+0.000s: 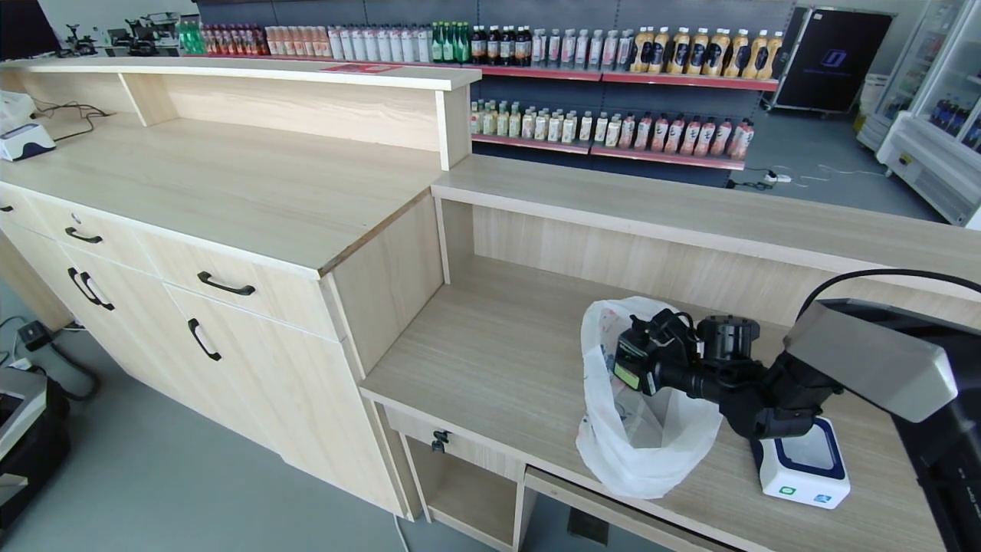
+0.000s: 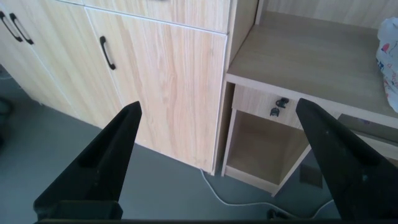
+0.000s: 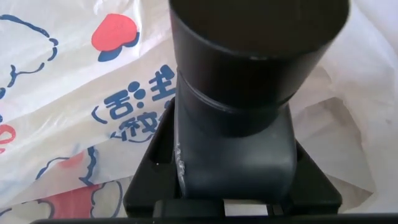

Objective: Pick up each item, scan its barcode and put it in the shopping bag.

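Observation:
A white plastic shopping bag (image 1: 644, 452) with printed cartoons stands open on the lower wooden counter (image 1: 498, 353). My right gripper (image 1: 632, 360) hangs in the bag's mouth. It is shut on a dark cylindrical item (image 3: 242, 93), seen close up against the bag's printed plastic (image 3: 74, 93). A white and blue barcode scanner (image 1: 805, 464) sits just right of the bag, near the counter's front edge. My left gripper (image 2: 217, 165) is open with nothing in it, low beside the cupboard doors (image 2: 168, 81) and above the grey floor.
My grey and black right arm rises at the counter's right end. A higher counter (image 1: 214, 184) with drawers stretches to the left. Shelves of drink bottles (image 1: 613, 126) line the back wall. An open cubby (image 2: 261, 143) lies under the lower counter.

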Controlling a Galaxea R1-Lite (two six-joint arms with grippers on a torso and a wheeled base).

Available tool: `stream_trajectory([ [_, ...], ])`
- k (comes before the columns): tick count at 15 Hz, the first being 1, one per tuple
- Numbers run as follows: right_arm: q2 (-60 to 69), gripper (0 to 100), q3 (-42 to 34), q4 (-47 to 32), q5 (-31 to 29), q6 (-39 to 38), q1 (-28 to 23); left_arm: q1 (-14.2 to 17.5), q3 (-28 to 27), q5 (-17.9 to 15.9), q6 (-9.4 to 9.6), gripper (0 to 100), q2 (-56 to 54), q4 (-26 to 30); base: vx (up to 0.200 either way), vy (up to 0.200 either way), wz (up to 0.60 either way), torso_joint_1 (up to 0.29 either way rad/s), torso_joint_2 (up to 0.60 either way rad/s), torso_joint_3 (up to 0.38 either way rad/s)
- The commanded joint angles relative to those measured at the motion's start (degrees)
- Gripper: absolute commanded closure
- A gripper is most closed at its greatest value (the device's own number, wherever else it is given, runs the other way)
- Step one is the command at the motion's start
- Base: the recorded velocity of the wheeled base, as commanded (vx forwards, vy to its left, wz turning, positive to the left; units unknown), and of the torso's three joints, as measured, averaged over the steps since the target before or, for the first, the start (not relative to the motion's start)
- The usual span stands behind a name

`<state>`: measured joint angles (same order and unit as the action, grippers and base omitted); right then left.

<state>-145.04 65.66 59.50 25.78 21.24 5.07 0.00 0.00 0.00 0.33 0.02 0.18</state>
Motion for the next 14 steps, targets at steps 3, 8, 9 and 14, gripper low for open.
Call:
stream_trajectory([
  [3,0.0,0,-0.8,-0.3,0.0,-0.3,0.0,0.0,0.0,0.0,0.02,0,0.0,0.0,0.0,0.0,0.0,0.0,0.0,0.0],
  [8,18.2,0,-2.9,-9.2,0.1,-5.6,1.0,0.0,0.0,0.0,0.02,0,0.0,0.0,0.0,0.0,0.0,0.0,0.0,0.0],
  [9,24.8,0,-5.7,-12.6,0.1,-5.6,0.4,0.0,0.0,0.0,0.02,0,0.0,0.0,0.0,0.0,0.0,0.0,0.0,0.0],
  [14,47.8,0,-25.9,-13.4,-0.4,2.1,-10.5,0.0,0.0,0.0,0.02,0,0.0,0.0,0.0,0.0,-0.12,0.0,0.0,0.001],
])
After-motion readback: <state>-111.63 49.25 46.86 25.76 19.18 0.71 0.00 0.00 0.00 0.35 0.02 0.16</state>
